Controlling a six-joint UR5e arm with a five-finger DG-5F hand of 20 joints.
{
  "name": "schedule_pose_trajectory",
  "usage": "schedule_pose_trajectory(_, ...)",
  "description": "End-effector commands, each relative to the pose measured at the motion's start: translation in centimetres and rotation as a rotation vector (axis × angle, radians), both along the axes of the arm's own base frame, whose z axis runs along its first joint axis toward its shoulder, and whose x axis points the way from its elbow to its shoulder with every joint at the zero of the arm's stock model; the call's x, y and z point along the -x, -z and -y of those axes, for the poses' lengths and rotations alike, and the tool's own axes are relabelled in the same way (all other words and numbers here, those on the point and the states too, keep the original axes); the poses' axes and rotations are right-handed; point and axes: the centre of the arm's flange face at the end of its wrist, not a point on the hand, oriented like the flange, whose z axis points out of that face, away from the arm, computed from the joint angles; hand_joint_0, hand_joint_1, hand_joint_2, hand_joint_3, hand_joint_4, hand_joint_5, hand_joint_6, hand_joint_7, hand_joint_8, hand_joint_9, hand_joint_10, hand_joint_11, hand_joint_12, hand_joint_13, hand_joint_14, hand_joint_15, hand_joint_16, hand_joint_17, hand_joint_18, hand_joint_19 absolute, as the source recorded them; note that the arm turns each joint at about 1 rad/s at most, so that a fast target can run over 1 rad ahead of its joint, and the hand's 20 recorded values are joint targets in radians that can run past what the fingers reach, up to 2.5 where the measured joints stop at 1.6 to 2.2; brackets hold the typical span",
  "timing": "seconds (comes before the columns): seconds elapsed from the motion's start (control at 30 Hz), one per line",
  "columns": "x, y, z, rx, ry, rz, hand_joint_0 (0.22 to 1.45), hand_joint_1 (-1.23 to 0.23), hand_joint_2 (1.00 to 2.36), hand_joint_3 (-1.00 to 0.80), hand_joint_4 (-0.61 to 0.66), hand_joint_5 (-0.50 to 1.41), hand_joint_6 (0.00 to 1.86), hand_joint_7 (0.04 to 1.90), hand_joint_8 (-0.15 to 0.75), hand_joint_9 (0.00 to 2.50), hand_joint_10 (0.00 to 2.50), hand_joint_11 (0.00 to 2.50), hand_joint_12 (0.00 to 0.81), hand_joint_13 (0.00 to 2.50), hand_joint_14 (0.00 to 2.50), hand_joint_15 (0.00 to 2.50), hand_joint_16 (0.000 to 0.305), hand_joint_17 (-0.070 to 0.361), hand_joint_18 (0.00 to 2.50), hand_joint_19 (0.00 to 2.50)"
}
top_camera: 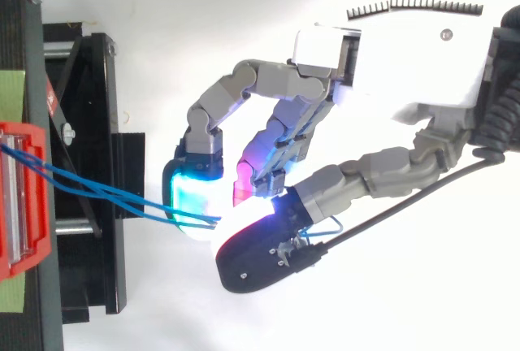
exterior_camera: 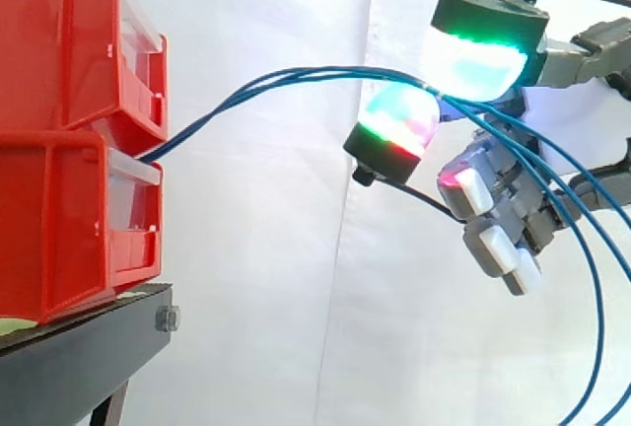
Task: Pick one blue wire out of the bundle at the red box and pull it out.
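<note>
Thin blue wires (exterior_camera: 266,81) leave the gap between the upper red bin (exterior_camera: 69,41) and the lower red bin (exterior_camera: 69,229), then arc up and to the right. My hand (top_camera: 406,67) hangs in the air to the right of the bins, well clear of them. Two glowing fingertips (exterior_camera: 478,61) pinch the wires, a green-cyan pad above and a red-green pad below. I cannot tell how many strands are in the pinch. Past the pinch, the blue strands loop down across the curled fingers toward the lower right. From above, the blue wires (top_camera: 97,192) run from the red bin (top_camera: 20,197) into the pinch.
The bins sit on a black stand (exterior_camera: 79,357) at the left, with a white curtain behind. Between the bins and the hand there is open air, crossed only by the wires.
</note>
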Motion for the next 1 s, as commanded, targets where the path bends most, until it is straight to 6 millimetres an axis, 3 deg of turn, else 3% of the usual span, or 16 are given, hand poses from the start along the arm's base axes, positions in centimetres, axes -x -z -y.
schedule_pose_trajectory(0.0, 0.0, 0.0, 0.01, 0.0, 0.001, 0.0, 0.69, -0.77, 1.01, -0.4, -0.17, -0.23, 0.93, 0.85, 0.234, 1.06, 0.01, 0.65, 0.345, 1.01, 0.02, 0.58, 0.035, 0.079, 0.9, 0.58)
schedule_pose_trajectory(0.1, 0.0, 0.0, 0.01, 0.0, 0.001, 0.0, 0.76, -0.83, 1.0, -0.49, -0.2, -0.24, 0.93, 0.84, 0.201, 1.04, 0.01, 0.67, 0.338, 1.02, 0.02, 0.57, 0.036, 0.081, 0.94, 0.55)
schedule_pose_trajectory(0.23, 0.0, 0.0, 0.01, 0.0, 0.001, 0.0, 0.79, -0.79, 1.0, -0.5, -0.23, -0.24, 0.93, 0.81, 0.2, 1.04, 0.01, 0.64, 0.328, 1.02, 0.02, 0.56, 0.036, 0.081, 0.97, 0.51)
schedule_pose_trajectory(0.53, 0.0, 0.0, 0.01, 0.0, 0.001, 0.0, 0.58, -0.8, 1.0, -0.5, -0.21, -0.26, 0.93, 0.76, 0.166, 0.9, 0.01, 0.62, 0.328, 1.0, 0.02, 0.58, 0.036, 0.082, 0.96, 0.53)
schedule_pose_trajectory(0.67, 0.0, 0.0, 0.01, 0.0, 0.001, 0.0, 0.52, -0.69, 1.0, -0.5, -0.19, -0.26, 0.93, 0.73, 0.185, 0.94, 0.01, 0.62, 0.343, 1.01, 0.02, 0.59, 0.039, 0.088, 0.94, 0.55)
schedule_pose_trajectory(0.8, 0.0, 0.0, 0.01, 0.0, 0.001, 0.0, 0.54, -0.45, 1.0, -0.5, -0.17, -0.26, 0.91, 0.77, 0.206, 0.99, 0.01, 0.64, 0.351, 0.99, 0.02, 0.61, 0.04, 0.09, 0.85, 0.61)
schedule_pose_trajectory(0.97, 0.02, -0.11, 0.01, 0.0, 0.001, 0.002, 0.6, -0.42, 1.0, -0.5, -0.16, -0.24, 0.9, 0.81, 0.204, 1.03, 0.01, 0.64, 0.352, 0.98, 0.02, 0.62, 0.039, 0.087, 0.81, 0.64)
